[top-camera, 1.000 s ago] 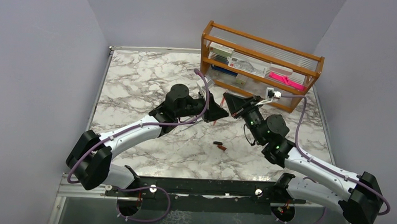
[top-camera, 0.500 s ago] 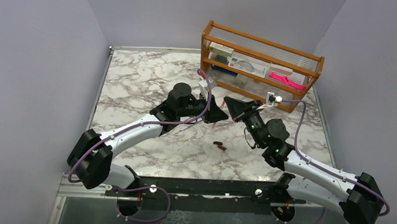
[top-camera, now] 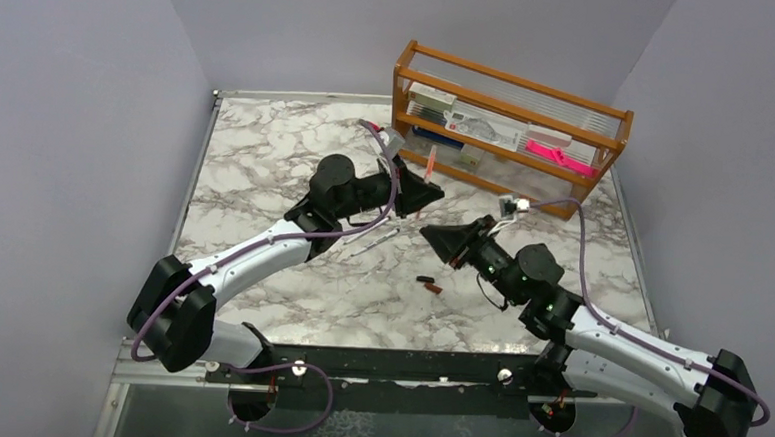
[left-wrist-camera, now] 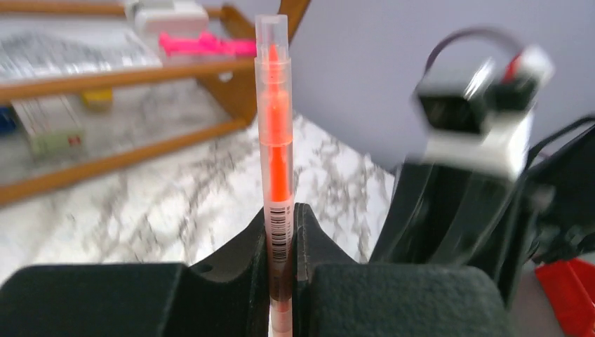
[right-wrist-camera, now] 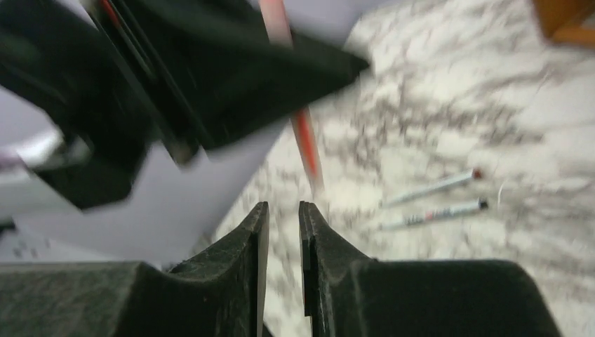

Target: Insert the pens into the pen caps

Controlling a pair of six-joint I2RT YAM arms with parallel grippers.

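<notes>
Left jaws: clenched on the orange-red pen (left-wrist-camera: 273, 140), gripping low on the barrel, with the pen standing upright above them in the left wrist view.
Right jaws: parted a crack, nothing between them, aimed toward the left jaws and near the pen's lower end.
Orange-red pen: held aloft over the middle of the surface (top-camera: 266, 162), in front of the wooden rack (top-camera: 516, 85), well apart from both loose caps.
Silvery pens (right-wrist-camera: 431, 213): two, lying side by side on the surface beneath the left arm, untouched.
Black cap (top-camera: 422, 278) and dark red cap (top-camera: 434, 288): resting just beside each other on the surface, near the right arm, neither on a pen.
Progress: early going, by the look of it. One pen up, one cap picked, one insertion done.
Left to do: fetch a cap, line it up with a tip, press it home, then repeat.
Hard to read: right wrist view smeared by blur. Clear sleeve at the pen's top end could be cap or barrel; cannot tell. Lower end blurred but visible below the left jaws. No third loose cap in sight.
</notes>
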